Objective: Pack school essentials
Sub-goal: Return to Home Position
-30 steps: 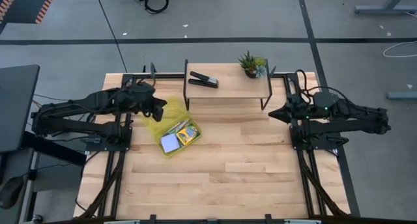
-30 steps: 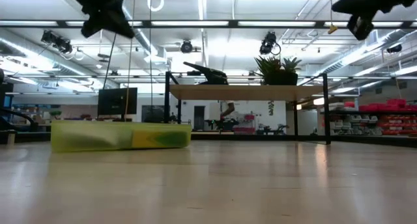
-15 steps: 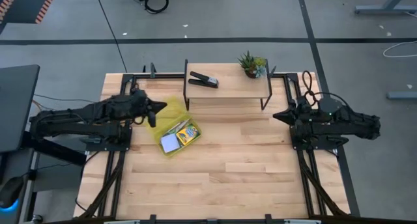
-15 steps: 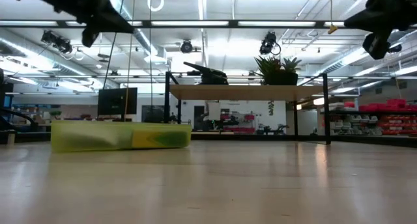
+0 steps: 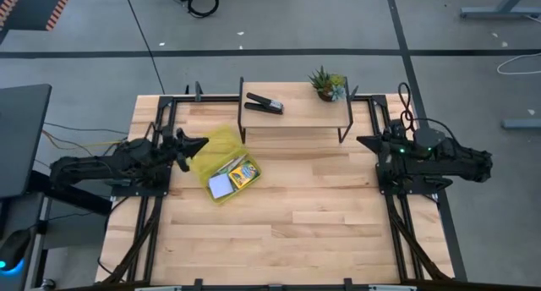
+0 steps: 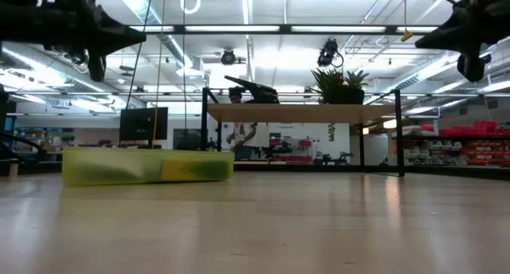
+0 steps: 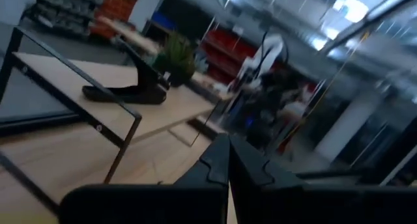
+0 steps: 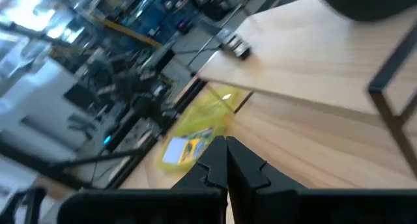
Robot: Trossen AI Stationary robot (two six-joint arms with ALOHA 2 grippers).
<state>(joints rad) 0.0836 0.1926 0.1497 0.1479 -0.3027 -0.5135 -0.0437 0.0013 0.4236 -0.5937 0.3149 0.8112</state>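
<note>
1. The left gripper point(image 5: 199, 142) hangs above the table's left edge, just beside the far-left side of the yellow supply box point(image 5: 213, 152) and touching nothing. Its fingers point(image 7: 218, 160) are pressed together and empty.
2. The right gripper point(image 5: 362, 141) sits at the table's right side near the shelf's point(image 5: 296, 115) right leg, well apart from the box. Its fingers point(image 8: 236, 160) meet tip to tip, gripping nothing.
3. The box lies on the table's left half, in front of the shelf. Inside, at its near end, a yellow-green crayon box point(image 5: 243, 174) lies just beside a pale blue notepad point(image 5: 221, 186). Thin items run alongside them, too small to tell apart.
4. On the shelf stand a black stapler point(image 5: 264, 105) and a small potted plant point(image 5: 326, 84) — apart from each other, and outside the box.
</note>
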